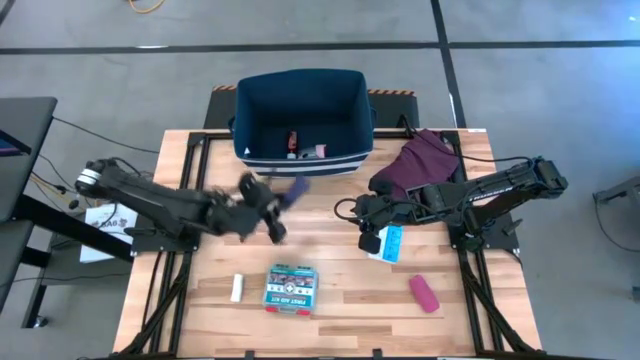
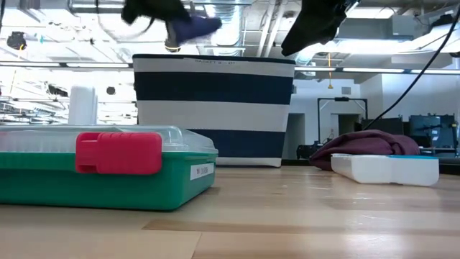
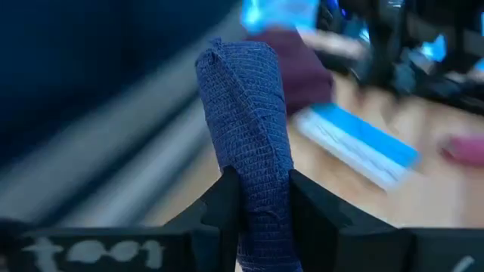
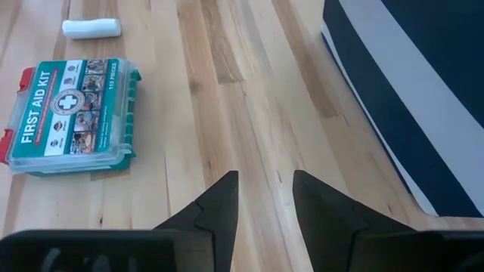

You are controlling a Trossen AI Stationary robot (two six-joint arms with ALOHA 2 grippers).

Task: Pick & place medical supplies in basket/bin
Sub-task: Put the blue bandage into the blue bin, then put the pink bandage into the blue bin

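The left gripper is clenched on a blue roll of stretchy bandage, which stands up from between its two fingers, so the step in hand looks like the carrying of this item to the bin. In the high view the left gripper hangs above the table with the blue roll pointing toward the bin's front wall, which is near, just ahead of the fingers but not yet under them. Inside the bin some small items already lie on the bottom, one with red on it. I judge that the next move calls for lifting the roll over the rim, bringing it above the open inside, and only then opening the fingers. The right gripper waits above the table on the other side; its fingers are apart and hold nothing. Just beside it lies a light-blue strip, behind it a maroon cloth. Farther from both grippers, toward the front edge, rest the first-aid box, a white stick and a pink oblong piece, all waiting for their turn.
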